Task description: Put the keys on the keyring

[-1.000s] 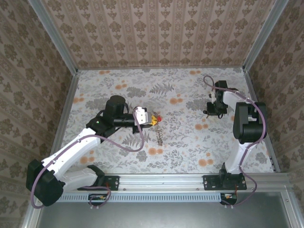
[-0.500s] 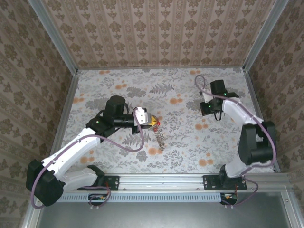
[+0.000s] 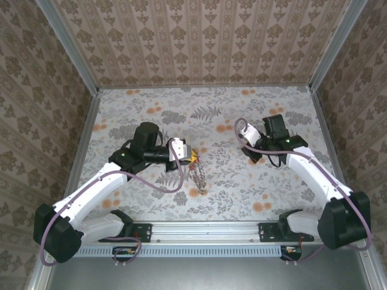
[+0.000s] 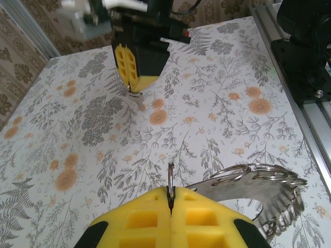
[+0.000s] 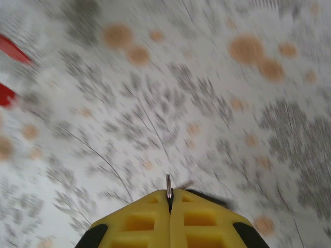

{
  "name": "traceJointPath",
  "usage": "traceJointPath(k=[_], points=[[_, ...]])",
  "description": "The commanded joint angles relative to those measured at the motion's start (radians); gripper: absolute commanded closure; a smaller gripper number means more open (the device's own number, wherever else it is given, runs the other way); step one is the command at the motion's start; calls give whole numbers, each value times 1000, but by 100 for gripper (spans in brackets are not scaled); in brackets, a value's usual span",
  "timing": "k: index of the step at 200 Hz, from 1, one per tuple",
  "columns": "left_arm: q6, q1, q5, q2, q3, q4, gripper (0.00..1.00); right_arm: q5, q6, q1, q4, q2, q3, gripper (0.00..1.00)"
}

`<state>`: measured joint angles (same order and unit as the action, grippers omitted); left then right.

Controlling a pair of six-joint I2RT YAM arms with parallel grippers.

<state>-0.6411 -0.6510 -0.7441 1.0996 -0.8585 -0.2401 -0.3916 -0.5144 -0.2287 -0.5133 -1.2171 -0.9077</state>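
Observation:
My left gripper (image 4: 170, 200) is shut on the thin edge of the silver keyring (image 4: 170, 178). A silver chain curves out from it to the right. From above, that gripper (image 3: 188, 159) sits left of centre and the chain hangs below it. My right gripper (image 5: 169, 199) is shut on a thin metal loop seen edge-on. In the left wrist view the right gripper (image 4: 135, 85) faces me with a small silver key (image 4: 137, 98) dangling from its yellow fingertips. From above, the right gripper (image 3: 251, 151) is some way right of the left one.
The flowered tabletop (image 3: 224, 181) lies open between the two arms. Patterned walls close in the back and sides. A metal rail (image 3: 211, 229) runs along the near edge. Blurred red shapes (image 5: 8, 72) sit at the left edge of the right wrist view.
The right arm has swung from the far right in toward the middle, still shut. The left gripper has stayed put while the hanging chain shifted slightly.

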Motion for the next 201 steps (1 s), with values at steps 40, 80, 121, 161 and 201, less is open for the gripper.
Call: traceJointPath(k=[40,80,121,161,201], points=[[-43,-7,13,7,-50,7,100,-305,226,-71,255,104,80,100],[-31,-34,82,22,-45,61,100,-225,328,-176,354,171,112,100],[-3,-75,190,29,-17,157,100,-129,370,-277,413,204,135,100],[1,-111,237,48,-22,176,100,-70,386,-358,443,159,131,100],[6,-124,253,60,-24,173,100,-70,416,-382,509,128,137,100]])
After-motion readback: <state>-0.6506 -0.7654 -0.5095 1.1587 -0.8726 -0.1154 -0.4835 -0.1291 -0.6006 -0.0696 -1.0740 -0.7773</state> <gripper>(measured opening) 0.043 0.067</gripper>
